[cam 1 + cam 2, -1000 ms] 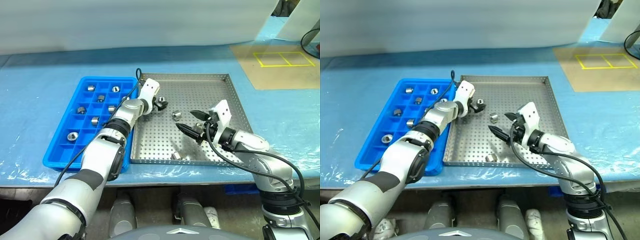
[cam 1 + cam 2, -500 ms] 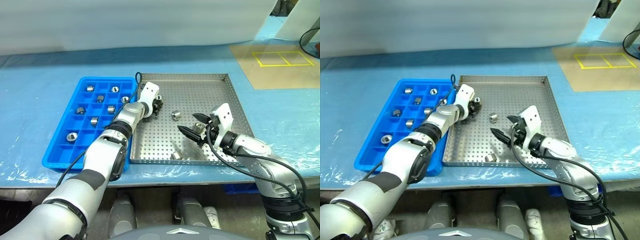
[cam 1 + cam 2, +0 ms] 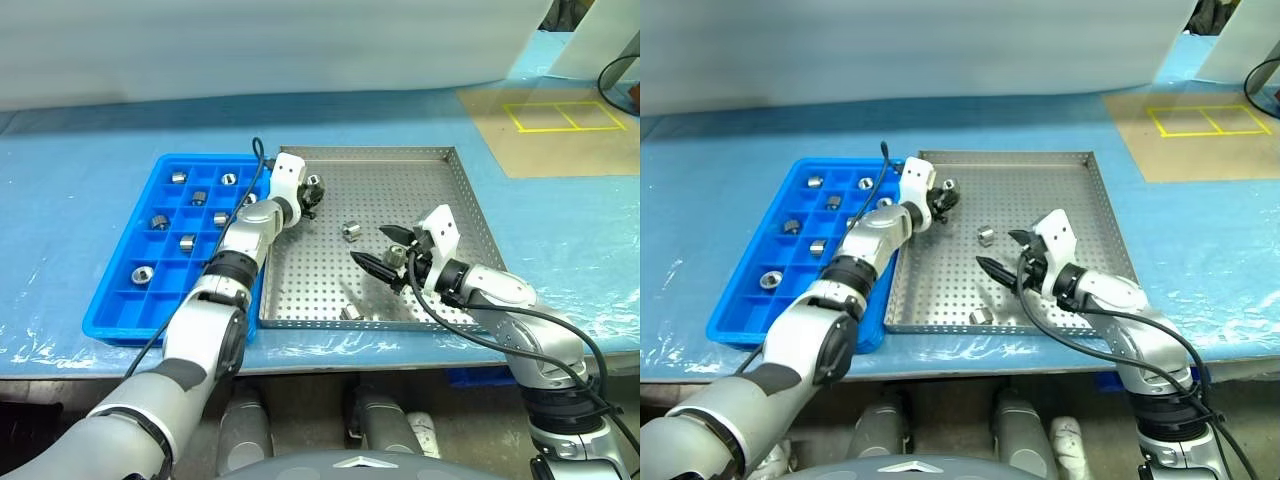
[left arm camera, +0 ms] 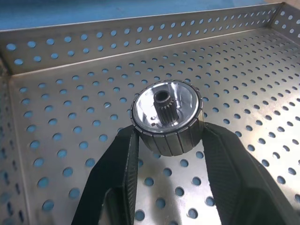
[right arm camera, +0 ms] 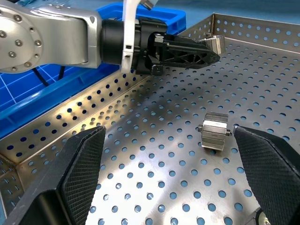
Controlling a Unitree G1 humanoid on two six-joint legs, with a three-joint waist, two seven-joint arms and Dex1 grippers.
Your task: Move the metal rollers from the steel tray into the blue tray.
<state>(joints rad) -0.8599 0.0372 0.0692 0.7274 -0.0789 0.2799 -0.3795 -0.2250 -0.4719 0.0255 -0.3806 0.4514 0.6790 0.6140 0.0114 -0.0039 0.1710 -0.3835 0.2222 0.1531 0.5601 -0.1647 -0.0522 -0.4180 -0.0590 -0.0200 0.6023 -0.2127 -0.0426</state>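
my left hand (image 4: 166, 140) is clamped on a metal roller (image 4: 167, 123) above the steel tray (image 3: 440, 200); my right hand (image 3: 385, 258) hangs with fingers spread wide, holding nothing.

Steel tray (image 3: 450, 200): silver-grey metal, floor with regular rows of small round holes, blue showing through holes. Roller (image 4: 167, 123) between left gripper (image 4: 168, 154) black fingers (image 4: 117, 180): shiny silver, ribbed side, dark centre. Roller (image 5: 213, 131) between right gripper (image 5: 171, 187) black textured fingers (image 5: 77, 164): silver-grey, ribbed. Blue tray (image 3: 120, 310): bright blue, grid of square compartments. Table cover (image 3: 80, 170): light blue.
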